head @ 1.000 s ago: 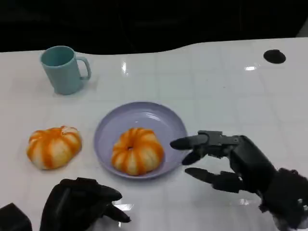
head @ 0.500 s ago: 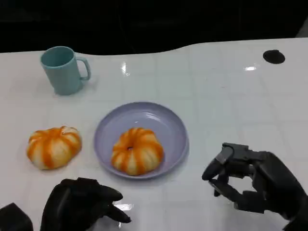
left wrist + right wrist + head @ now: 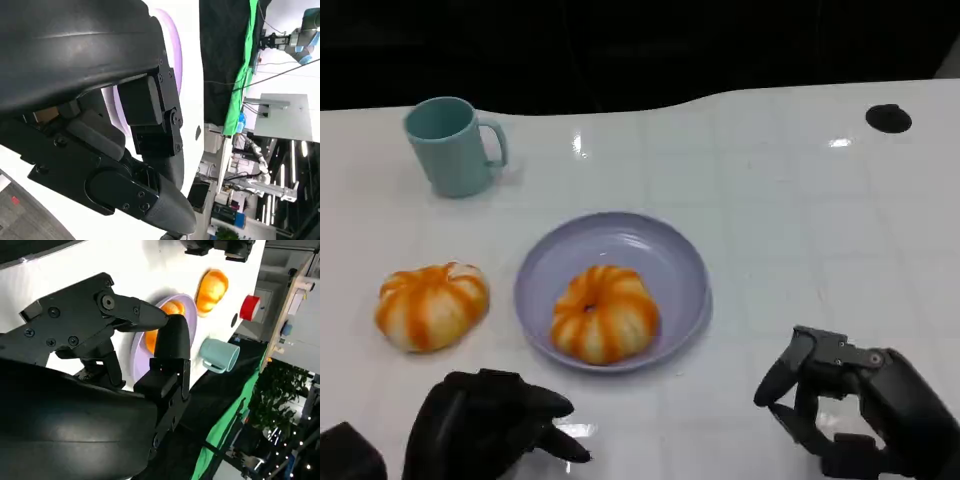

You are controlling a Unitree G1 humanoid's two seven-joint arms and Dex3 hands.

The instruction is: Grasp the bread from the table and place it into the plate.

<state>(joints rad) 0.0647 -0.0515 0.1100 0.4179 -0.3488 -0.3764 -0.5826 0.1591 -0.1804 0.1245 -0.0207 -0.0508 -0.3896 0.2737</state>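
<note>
Two breads show on your table: one (image 3: pixel 605 313) sits inside the plate (image 3: pixel 665 250), on the half nearer the robot, and the other (image 3: pixel 430 305) lies on the bare table just beside the plate's left rim, apart from it. So you can judge the task half done at best: if both are meant to go in, one placement is made and one is left; if only one was asked for, the plate already holds it. Your right hand (image 3: pixel 855 410) is low at the right of the head view, well clear of the plate, fingers bent and drawn in with nothing between them, so it holds nothing and reads as shut. In the right wrist view the same fingers (image 3: pixel 170 340) arch over empty space, with the plate and both breads beyond them. Your left hand (image 3: pixel 485 425) rests near the front edge, just below the loose bread and not touching it; its fingers look partly curled toward the table, and you cannot tell from the head view whether they are spread or closed. The left wrist view gives you mostly the hand's own shell and a strip of the plate's rim (image 3: pixel 175 60), which settles nothing. What remains, as you would judge it, is for the left hand to reach the loose bread, close on it, and carry it over the rim to the free far half of the plate. A teal cup (image 3: pixel 450 145) stands well back at the left, out of that path.
</note>
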